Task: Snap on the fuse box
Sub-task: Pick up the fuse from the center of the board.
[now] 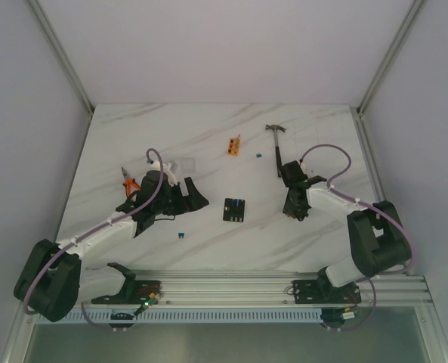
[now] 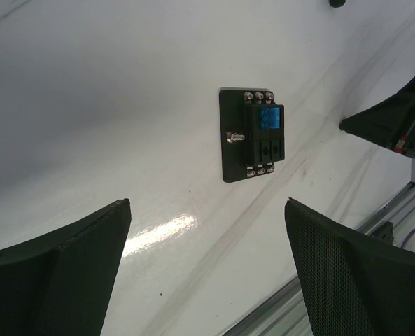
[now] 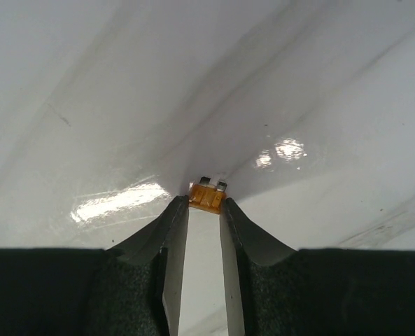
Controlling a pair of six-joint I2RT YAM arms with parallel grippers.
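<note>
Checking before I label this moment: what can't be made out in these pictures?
- Top view: the right gripper hides its own fingertips under its body, so the orange fuse does not show there.
- Right wrist view: whether that fuse rests on the table or is lifted cannot be told.
- Left wrist view: the fuse box has dark slots, too dim to count.

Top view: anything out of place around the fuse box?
Loose parts: one blue fuse lies near the left arm, another blue fuse beside the hammer, both apart from the fuse box. The right gripper pinches an orange fuse.
</note>
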